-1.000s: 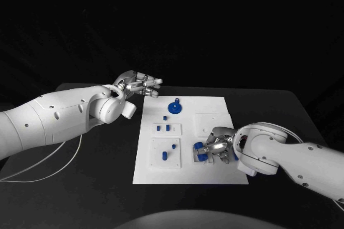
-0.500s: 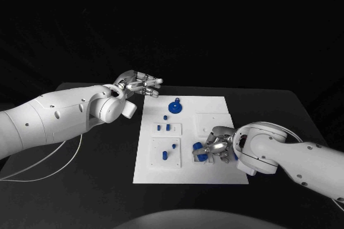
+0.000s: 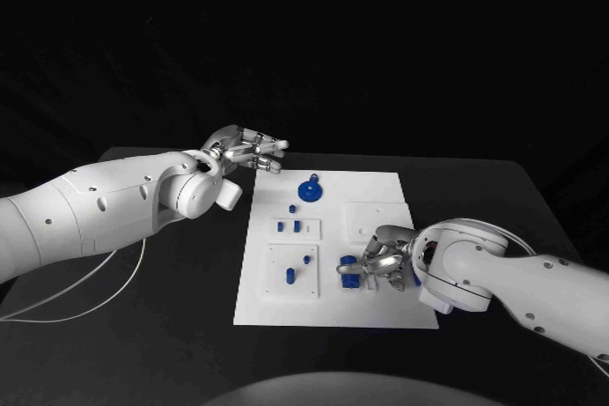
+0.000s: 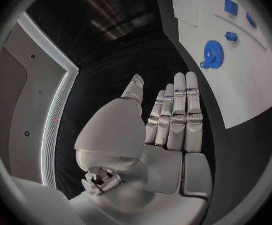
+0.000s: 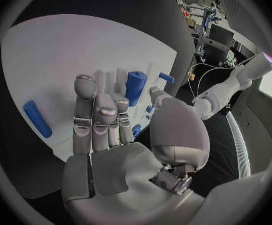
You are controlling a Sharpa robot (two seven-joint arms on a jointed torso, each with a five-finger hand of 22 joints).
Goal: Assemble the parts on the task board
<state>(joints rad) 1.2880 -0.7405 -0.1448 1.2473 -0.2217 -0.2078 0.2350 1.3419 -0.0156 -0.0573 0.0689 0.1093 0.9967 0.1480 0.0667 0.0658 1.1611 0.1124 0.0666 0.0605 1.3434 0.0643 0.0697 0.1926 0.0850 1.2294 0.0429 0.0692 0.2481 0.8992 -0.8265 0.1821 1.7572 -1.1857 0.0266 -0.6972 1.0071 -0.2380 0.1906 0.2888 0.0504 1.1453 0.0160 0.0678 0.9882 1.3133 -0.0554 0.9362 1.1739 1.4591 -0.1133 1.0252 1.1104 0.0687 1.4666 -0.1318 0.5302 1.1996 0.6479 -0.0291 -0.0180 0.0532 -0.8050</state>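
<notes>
Right hand [image 3: 385, 263]: hovering low over the near right part of the task board [image 3: 381, 181], fingers curled, holding nothing. In the right wrist view the right hand [image 5: 105, 130] is showing its fingers curled over the white plate, with a blue cylinder [image 5: 135, 87] lying just beyond the fingertips and a longer blue peg [image 5: 37, 119] lying apart to one side. In the head view the blue cylinder [image 3: 348, 271] is lying just beside the hand, on the board's near right section; whether a finger is touching it cannot be told.

Left hand [image 3: 249, 150]: hanging in the air at the board's far left corner, above the black table [image 3: 165, 274], fingers straight and lying close side by side, holding nothing. The left wrist view is showing the left hand [image 4: 167, 125] flat and extended, apart from the board.

Task board, remaining parts: a blue gear [image 3: 310, 190] is lying on the far part of the board, also seen in the left wrist view as the blue gear [image 4: 212, 53]. Small blue pieces [image 3: 295, 225] are standing in the middle left panel. Further blue pegs [image 3: 297, 272] are sitting in the near left panel.
</notes>
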